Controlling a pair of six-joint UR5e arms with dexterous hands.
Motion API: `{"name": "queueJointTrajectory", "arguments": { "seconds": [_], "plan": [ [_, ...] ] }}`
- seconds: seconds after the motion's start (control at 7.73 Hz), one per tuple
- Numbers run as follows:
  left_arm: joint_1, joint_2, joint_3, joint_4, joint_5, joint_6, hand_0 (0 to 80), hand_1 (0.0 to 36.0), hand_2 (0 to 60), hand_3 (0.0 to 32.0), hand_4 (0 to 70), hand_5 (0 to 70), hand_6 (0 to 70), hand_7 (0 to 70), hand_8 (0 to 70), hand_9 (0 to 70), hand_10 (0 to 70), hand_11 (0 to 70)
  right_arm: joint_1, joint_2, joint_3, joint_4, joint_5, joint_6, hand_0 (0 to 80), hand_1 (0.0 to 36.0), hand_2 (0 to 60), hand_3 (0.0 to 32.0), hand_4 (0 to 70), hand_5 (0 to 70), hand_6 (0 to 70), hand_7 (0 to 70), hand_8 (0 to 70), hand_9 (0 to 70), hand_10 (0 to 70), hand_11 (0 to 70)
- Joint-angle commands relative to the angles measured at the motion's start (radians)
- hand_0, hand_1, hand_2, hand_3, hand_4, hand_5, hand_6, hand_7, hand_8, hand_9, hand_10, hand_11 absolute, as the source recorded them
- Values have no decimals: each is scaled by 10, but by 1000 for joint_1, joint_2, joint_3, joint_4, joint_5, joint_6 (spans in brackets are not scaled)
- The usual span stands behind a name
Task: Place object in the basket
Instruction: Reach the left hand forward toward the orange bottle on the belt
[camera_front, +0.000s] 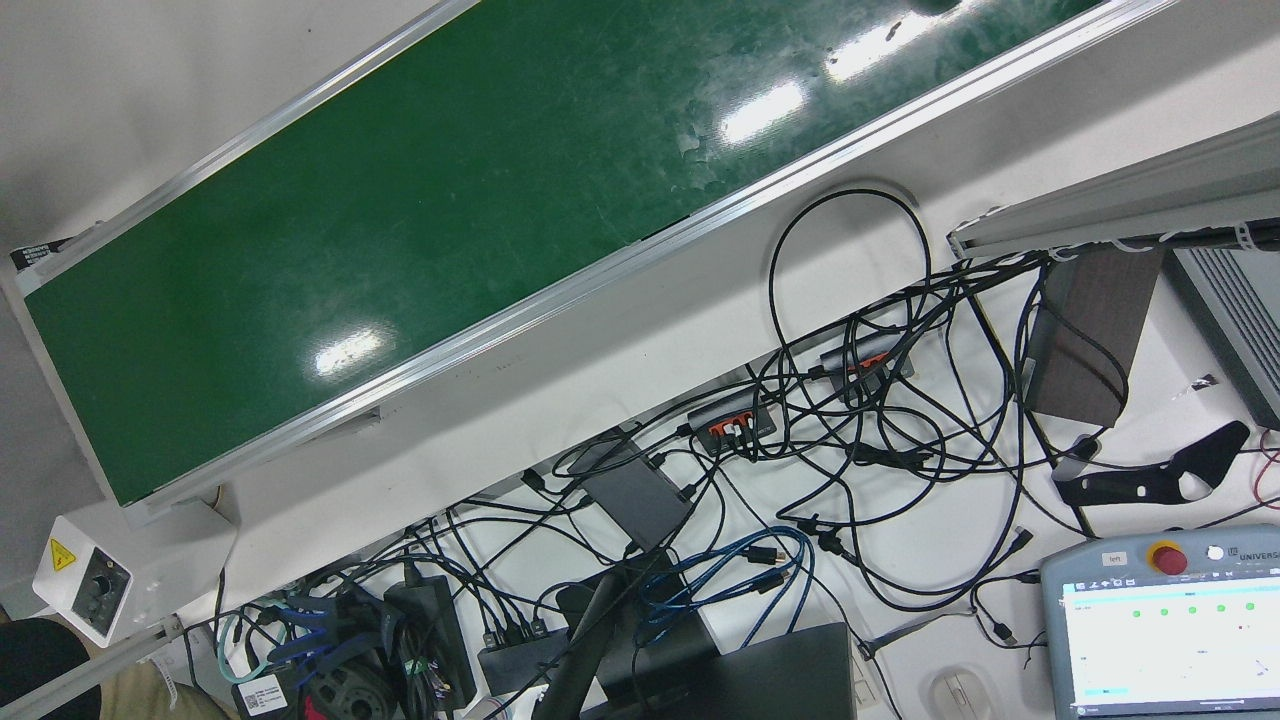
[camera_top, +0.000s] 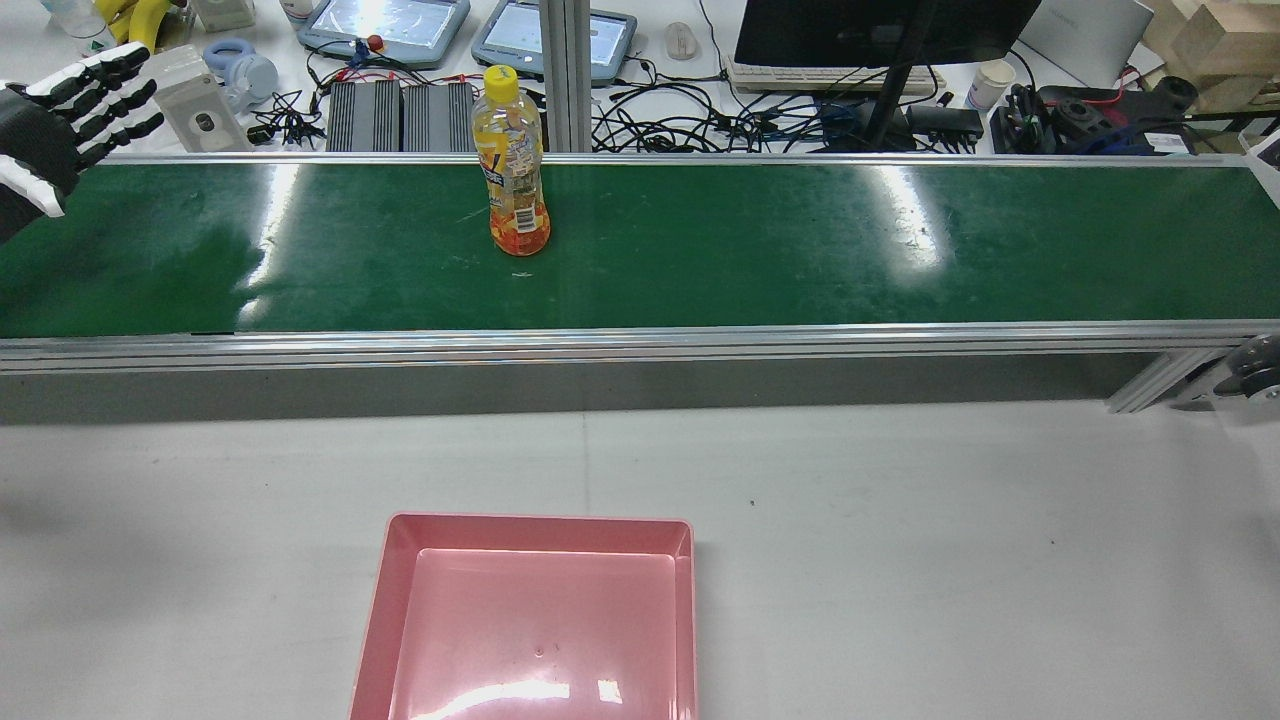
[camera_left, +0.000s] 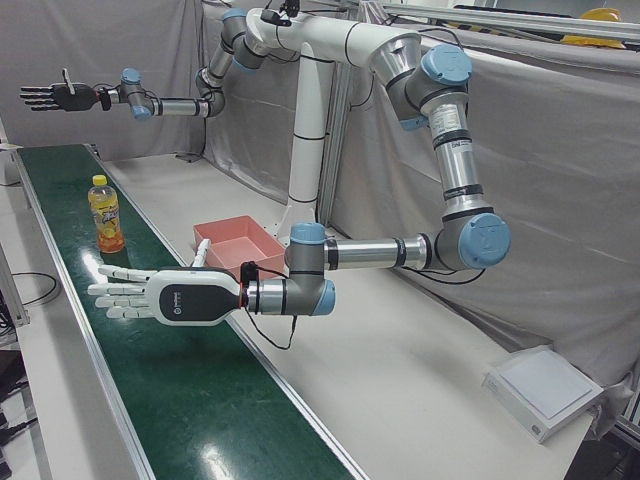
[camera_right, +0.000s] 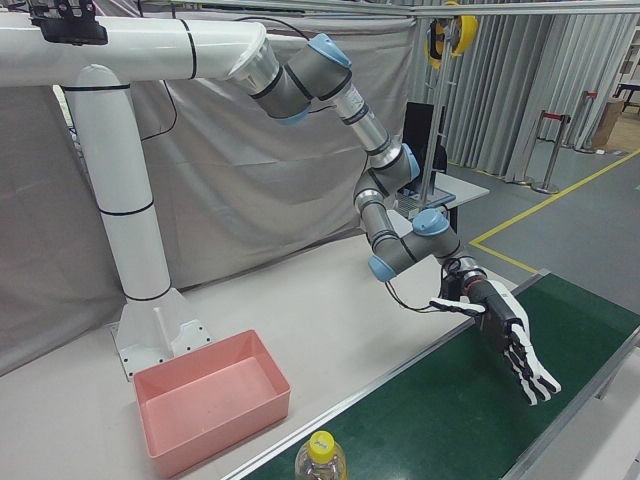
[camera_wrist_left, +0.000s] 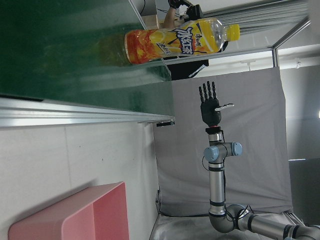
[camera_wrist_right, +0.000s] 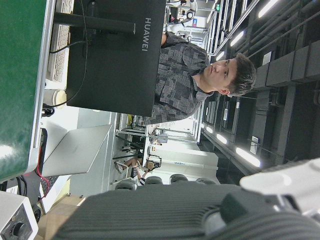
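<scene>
A yellow-orange drink bottle (camera_top: 515, 190) stands upright on the green conveyor belt (camera_top: 850, 250). It also shows in the left-front view (camera_left: 105, 215), the right-front view (camera_right: 321, 460) and the left hand view (camera_wrist_left: 175, 42). The pink basket (camera_top: 378, 620) sits empty on the white table in front of the belt, nearly in line with the bottle. My left hand (camera_top: 60, 115) is open, raised high at the belt's left end, far from the bottle (camera_left: 52, 96). My right hand (camera_left: 165, 297) is open, fingers spread, raised over the belt towards its other end (camera_right: 510, 345).
The belt has raised aluminium rails (camera_top: 640, 340) along both long sides. Beyond it is a cluttered desk with a monitor (camera_top: 880, 30), pendants (camera_top: 385, 20) and cables (camera_front: 850, 430). An operator (camera_wrist_right: 200, 85) stands behind the monitor. A grey curtain (camera_left: 560, 200) hangs behind the arms.
</scene>
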Motion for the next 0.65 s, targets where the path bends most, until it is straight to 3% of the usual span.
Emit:
{"name": "queueJointTrajectory", "arguments": {
  "seconds": [0.0, 0.52],
  "plan": [
    [32, -94, 2, 88, 0, 28, 556, 3, 0, 40, 101, 99, 0, 0, 28, 35, 44, 75, 0, 0, 2, 0, 0, 0, 0, 0, 0, 0, 0, 0, 0, 0, 0, 0, 0, 0],
    [126, -131, 2, 109, -71, 30, 547, 0, 0, 36, 105, 104, 0, 0, 29, 37, 46, 79, 0, 0, 2, 0, 0, 0, 0, 0, 0, 0, 0, 0, 0, 0, 0, 0, 0, 0]
  ]
}}
